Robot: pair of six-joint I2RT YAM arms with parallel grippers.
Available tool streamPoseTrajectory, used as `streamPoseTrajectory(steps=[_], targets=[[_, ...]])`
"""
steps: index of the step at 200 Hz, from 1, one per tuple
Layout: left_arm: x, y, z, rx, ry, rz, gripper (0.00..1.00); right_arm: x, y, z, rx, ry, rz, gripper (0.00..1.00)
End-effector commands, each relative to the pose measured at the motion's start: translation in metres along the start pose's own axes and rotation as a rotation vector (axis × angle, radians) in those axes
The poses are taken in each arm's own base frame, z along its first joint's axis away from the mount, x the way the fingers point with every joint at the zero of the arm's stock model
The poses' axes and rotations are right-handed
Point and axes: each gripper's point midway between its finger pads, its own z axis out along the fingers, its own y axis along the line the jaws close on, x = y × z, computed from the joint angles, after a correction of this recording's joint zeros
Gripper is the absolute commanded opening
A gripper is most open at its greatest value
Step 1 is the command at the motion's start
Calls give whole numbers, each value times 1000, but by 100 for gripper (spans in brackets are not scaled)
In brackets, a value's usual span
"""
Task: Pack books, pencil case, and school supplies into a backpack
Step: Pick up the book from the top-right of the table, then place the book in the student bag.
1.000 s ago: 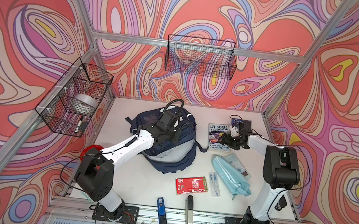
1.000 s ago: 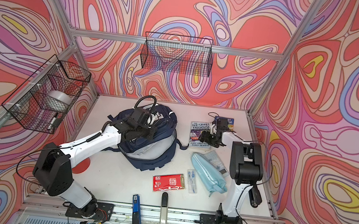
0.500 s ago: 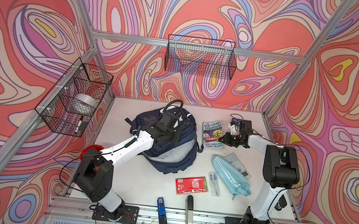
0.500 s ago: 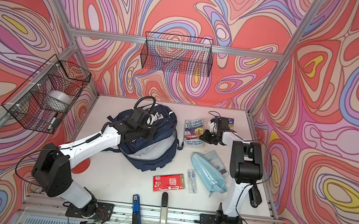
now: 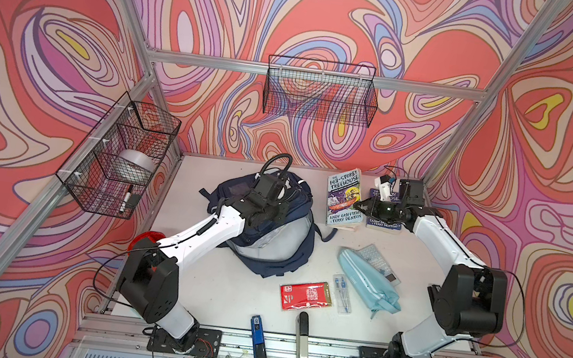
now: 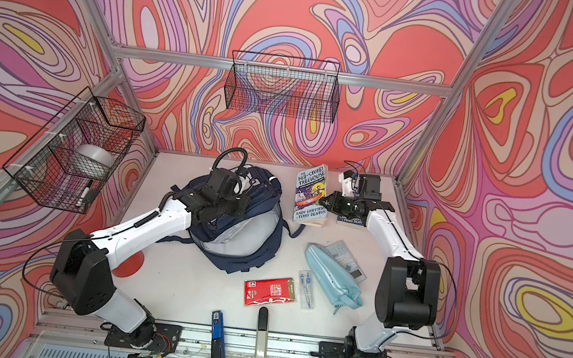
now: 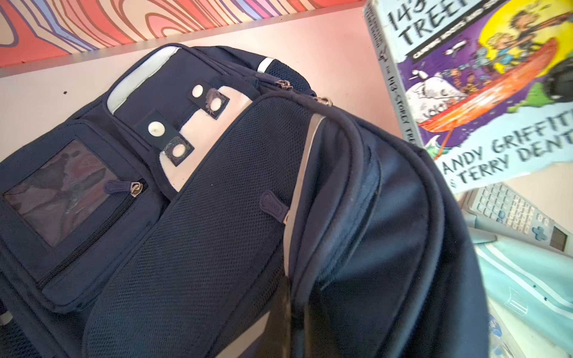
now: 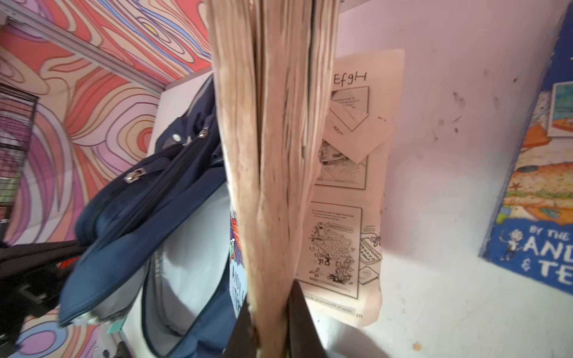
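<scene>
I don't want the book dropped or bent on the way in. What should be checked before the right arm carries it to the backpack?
1. Grip: ok. The right gripper is shut on the greyish book, with the page edges between its fingers.
2. Whole book inside the grip: not ok. A loose page hangs outside.
3. Flap held up: ok. The left gripper is shut on the backpack.
4. Opening wide enough for the book: cannot tell. The grey lining shows, but part of the mouth is hidden.
5. Neighbours clear: ok. The blue book lies flat, apart from the held one.
</scene>
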Motion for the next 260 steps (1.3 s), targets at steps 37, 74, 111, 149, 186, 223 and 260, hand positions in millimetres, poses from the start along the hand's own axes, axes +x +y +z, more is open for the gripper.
streamPoseTrajectory(steps=[37,74,111,149,186,223,260], targets=[[-50,2,-9,-12,-112,-96,0,48,77,-57,-111,129,102,0],[-63,-6,-6,12,-99,-105,0,96,116,-58,-165,206,153,0],[-67,-5,-6,-10,-91,-126,0,125,134,-31,-212,249,178,0],[-65,-23,-12,57,-88,-142,0,105,138,16,-252,113,179,0],[-66,-35,-24,125,-72,-186,0,71,153,72,-266,-52,117,0],[-76,-28,-50,189,-112,-255,0,49,131,116,-194,-247,167,0],[-81,-43,-53,276,-93,-277,0,45,156,157,-190,-387,121,0]])
